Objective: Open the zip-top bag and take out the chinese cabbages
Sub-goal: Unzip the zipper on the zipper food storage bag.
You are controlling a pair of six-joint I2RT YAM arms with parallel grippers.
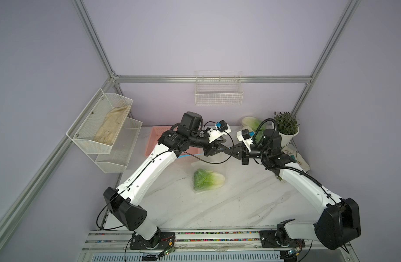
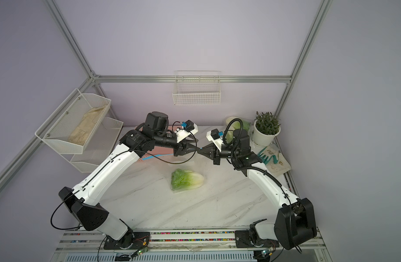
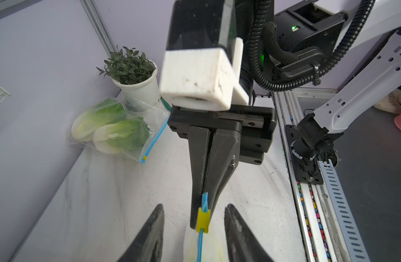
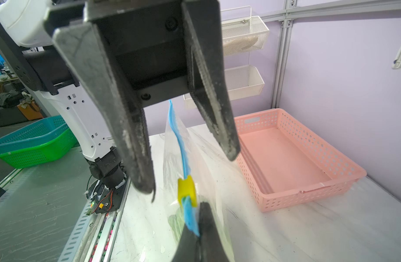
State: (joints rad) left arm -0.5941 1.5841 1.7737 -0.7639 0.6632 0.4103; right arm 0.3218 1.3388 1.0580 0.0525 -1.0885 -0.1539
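"Top views put the task's nearest piece mid-table: one small oval chinese cabbage (image 1: 208, 181), white stem and crinkled green leaves. It sits low inside the clear plastic zip-top bag (image 1: 208, 169) and appears to rest on the white marble-patterned table (image 1: 240, 204)."

"Why is the bag's top lifted?"

"My guess is that the head's weight drags the film down and keeps the blue zip strip (image 4: 183, 149) taut. Just beyond, the right gripper (image 3: 203, 202) is clamped tight on the strip's end, anchoring it."

"And the left gripper (image 3: 194, 206)?"

"Released. Its fingers (image 3: 149, 233) stand apart, straddling the small yellow plastic slider (image 3: 203, 220) without pinching it. Only the wrist views show that gap and the slider; from above, the two grippers merely meet tip to tip. The zip looks unopened to me, so nipping the slider and drawing it leftward seems next."

"What lies farther back?"

"Far left is a pink perforated plastic basket (image 4: 285, 163), empty in the right wrist view and mostly hidden under the left arm from above. It is likely the drop-off. Far right is a second clear zip-top bag (image 3: 154, 118) holding two more chinese cabbages (image 3: 122, 136), beside a dark-leaved plant in a white pot (image 3: 129, 65). From above, the right arm covers much of that bag, while the left wrist view shows both heads."
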